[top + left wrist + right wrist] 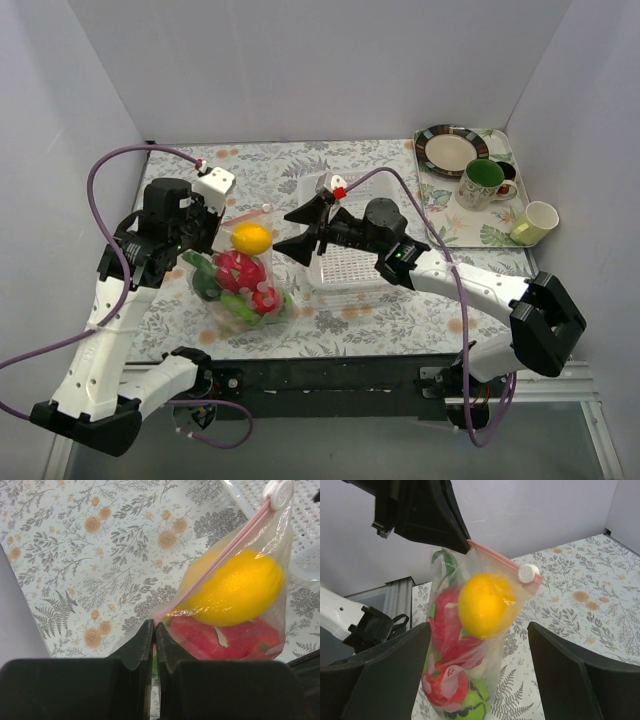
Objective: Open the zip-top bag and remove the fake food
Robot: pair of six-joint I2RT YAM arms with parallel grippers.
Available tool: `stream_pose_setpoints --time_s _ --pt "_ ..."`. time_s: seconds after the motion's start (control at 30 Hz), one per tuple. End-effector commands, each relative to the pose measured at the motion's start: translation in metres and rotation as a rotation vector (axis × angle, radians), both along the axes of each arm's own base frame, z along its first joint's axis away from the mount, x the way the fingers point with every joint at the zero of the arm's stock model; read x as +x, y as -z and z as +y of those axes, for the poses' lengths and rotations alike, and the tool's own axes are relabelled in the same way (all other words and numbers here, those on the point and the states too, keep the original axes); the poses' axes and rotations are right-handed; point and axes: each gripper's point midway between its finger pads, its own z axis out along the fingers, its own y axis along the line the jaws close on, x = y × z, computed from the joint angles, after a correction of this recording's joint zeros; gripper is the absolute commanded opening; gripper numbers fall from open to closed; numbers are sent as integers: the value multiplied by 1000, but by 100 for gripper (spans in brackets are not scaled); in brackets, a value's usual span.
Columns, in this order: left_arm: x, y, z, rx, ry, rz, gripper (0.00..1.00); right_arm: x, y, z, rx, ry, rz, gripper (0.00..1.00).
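**Status: zip-top bag suspended by left gripper, right gripper released**

**Left gripper** [154, 628]: clenched. The jaws are pressed together on one upper corner of the zip-top bag [243, 272], at the end of the pink zip strip [220, 565].

**Right gripper** [300, 232]: released. The fingers are spread wide and hold nothing. In the right wrist view the bag appears between them, with no contact visible. In the top view the fingertips are just beside the bag's right edge.

**Zip-top bag:** it hangs upright from the held corner, over the left half of the tabletop [380, 320]. The strip slopes from the left gripper to the white slider [528, 573] at the far end and shows as one unbroken pink line. Whether the bag's bottom rests on the tabletop cannot be determined.

**Fake food** [240, 285]: all inside the bag. The yellow lemon-like piece [485, 605] is uppermost, just under the strip, with red pieces beneath it and green pieces lowest.

**Surroundings:** a white perforated basket [345, 265] sits under the right arm. At the far right corner a tray [500, 235] carries a plate [450, 150], a green mug [483, 183] and a pale cup [537, 222]
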Motion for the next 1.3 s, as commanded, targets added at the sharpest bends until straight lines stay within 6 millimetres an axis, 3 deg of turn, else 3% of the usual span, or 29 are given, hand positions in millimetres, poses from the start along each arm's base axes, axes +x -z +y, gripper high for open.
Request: stream_pose_setpoints --time_s 0.0,0.1,0.3,0.4,0.53,0.57,0.63,0.67,0.73,0.83,0.9,0.93,1.0,1.07,1.17,1.2,1.27 --pt "-15 -19 -9 -69 38 -9 0 14 -23 15 99 19 -36 87" --pt "-19 -22 -10 -78 46 -5 0 23 -17 24 99 28 -25 88" --pt "-26 -21 -9 -84 44 10 0 22 -34 35 170 -37 5 87" --pt "-28 -19 -8 -80 44 10 0 17 -37 37 184 -74 12 79" --pt "-30 -17 -6 -81 39 6 0 8 -35 38 177 -123 21 58" --pt "-29 -17 -6 -85 35 2 0 7 -33 38 171 -129 24 46" --pt "-29 -19 -6 -88 33 -3 0 4 -30 39 159 -145 36 33" --pt "-28 -18 -7 -94 31 -3 0 4 -28 39 154 -150 41 18" --pt "-27 -19 -8 -99 31 -4 0 3 -24 39 137 -152 64 2" --pt "-23 -22 -11 -111 31 -13 1 -1 -23 37 128 -165 69 1" --pt "-19 -24 -17 -138 38 -2 23 -3 -25 35 127 -164 64 1" --pt "-17 -26 -22 -155 53 5 64 -5 -25 35 121 -173 66 1" --pt "-12 -35 -42 -225 115 27 88 -7 -34 34 123 -182 52 1" --pt "-16 -57 -67 -316 227 38 98 -11 -40 35 114 -198 46 1" --pt "-15 -67 -97 -412 355 103 98 -17 -51 35 112 -220 24 1" --pt "-25 -75 -111 -470 453 121 98 -18 -55 34 116 -222 20 1" --pt "-29 -82 -123 -515 532 110 98 -21 -61 30 123 -224 9 1"
